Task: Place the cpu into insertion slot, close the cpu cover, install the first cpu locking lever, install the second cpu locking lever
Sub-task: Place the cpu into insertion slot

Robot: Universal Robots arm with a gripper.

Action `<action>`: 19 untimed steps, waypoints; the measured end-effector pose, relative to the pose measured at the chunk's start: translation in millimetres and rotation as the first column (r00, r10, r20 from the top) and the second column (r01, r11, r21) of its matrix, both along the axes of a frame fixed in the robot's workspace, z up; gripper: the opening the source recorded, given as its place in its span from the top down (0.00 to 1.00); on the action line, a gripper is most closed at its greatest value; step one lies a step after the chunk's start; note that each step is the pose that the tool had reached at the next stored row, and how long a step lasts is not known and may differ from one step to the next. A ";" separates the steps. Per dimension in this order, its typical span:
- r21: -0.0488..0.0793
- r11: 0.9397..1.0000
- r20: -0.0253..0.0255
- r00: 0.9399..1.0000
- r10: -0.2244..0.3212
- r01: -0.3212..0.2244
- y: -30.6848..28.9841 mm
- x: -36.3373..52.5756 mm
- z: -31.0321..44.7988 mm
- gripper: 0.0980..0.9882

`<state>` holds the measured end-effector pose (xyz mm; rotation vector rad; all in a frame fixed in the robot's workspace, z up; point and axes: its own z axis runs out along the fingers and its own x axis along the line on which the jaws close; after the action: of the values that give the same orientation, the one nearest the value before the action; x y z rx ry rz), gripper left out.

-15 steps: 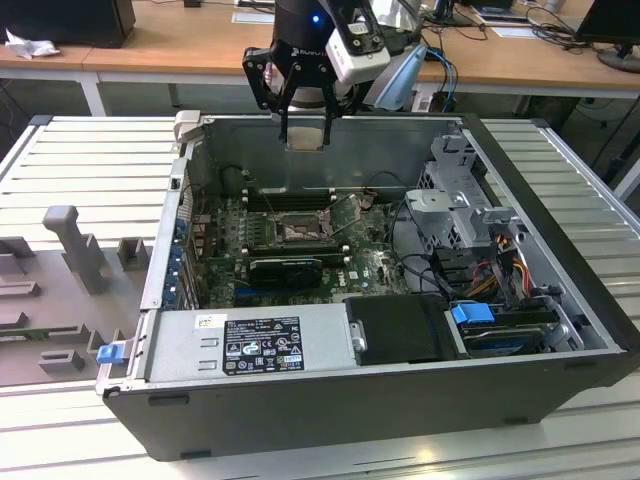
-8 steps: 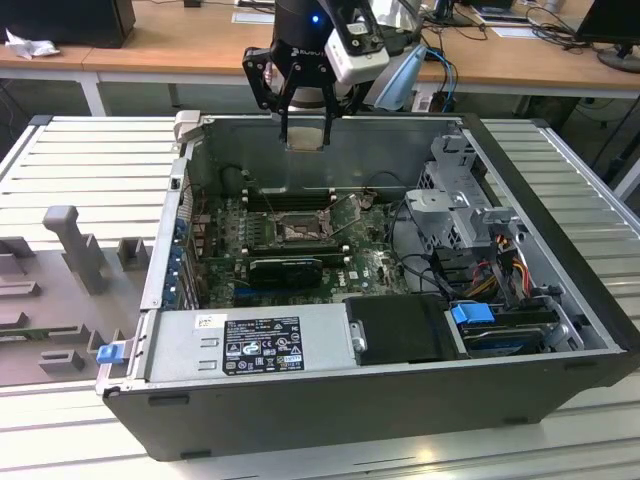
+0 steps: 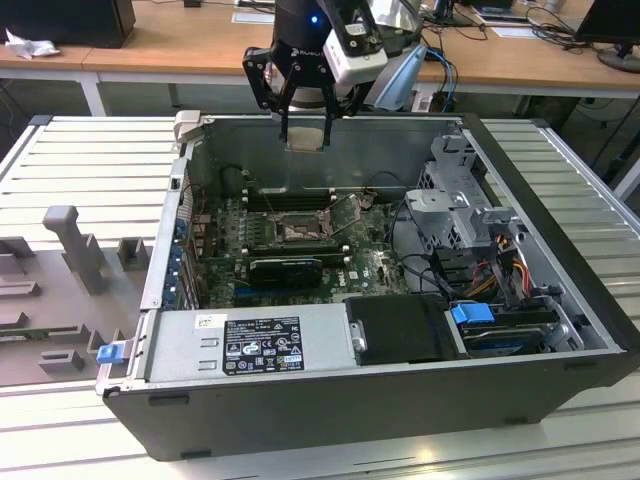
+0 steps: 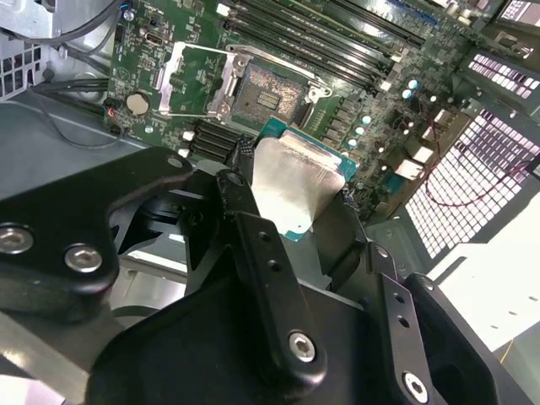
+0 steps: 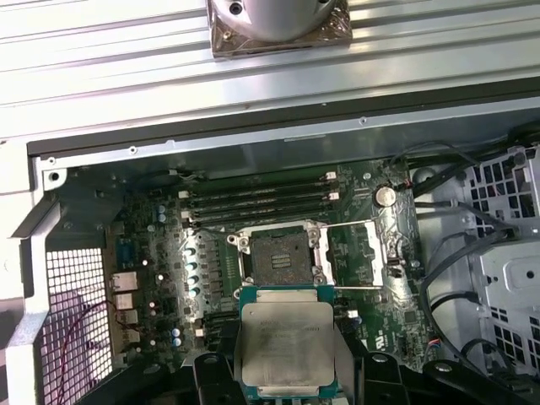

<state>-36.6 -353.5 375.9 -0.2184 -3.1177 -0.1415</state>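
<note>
Silver-beige square cpu (image 5: 287, 346) clamped in black gripper (image 3: 304, 140), dark-centred insertion slot (image 5: 283, 257) bare — thin metal cpu cover (image 5: 377, 251) hinged open

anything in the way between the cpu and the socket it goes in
nothing visible does. the pincer holds the cpu above the open case. the insertion slot lies bare, with the cpu cover swung open to one side of it. the slot's dark centre shows whole in both wrist views.
</note>
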 end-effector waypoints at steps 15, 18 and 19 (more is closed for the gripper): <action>0.000 0.999 0.000 0.999 -0.036 0.036 0.0 0.0 -0.7 0.52; 0.000 0.999 0.000 0.999 -0.043 0.043 0.0 0.0 -0.8 0.52; 0.000 0.999 0.000 0.999 -0.044 0.044 0.0 0.0 -0.8 0.52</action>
<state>-36.6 -353.5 375.1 -0.2874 -3.1141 -0.1421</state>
